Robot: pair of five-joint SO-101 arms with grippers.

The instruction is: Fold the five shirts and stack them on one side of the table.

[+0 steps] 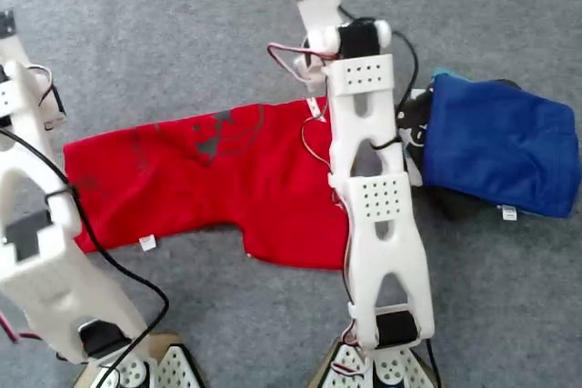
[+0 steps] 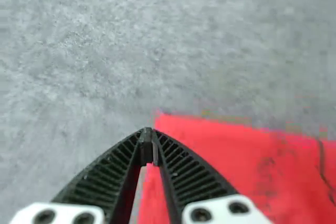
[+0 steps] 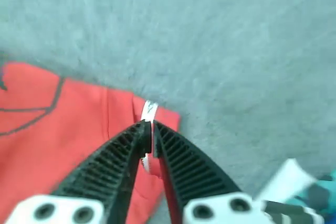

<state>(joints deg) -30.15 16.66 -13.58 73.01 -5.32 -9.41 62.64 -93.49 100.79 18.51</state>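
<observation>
Left claw [image 2: 147,139] and right claw [image 3: 148,129] both pinched closed, empty; red shirt [image 1: 209,179] spread on desk [image 1: 136,52], blue shirt [image 1: 500,147] at 3 o'clock.

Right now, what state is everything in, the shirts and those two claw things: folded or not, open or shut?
red shirt: spread flat on the table, not yet folded small.
blue shirt: folded, lying on something dark at the table's side.
left gripper: shut, above the red shirt's edge.
right gripper: shut, above a red shirt corner that bears a white label.
</observation>
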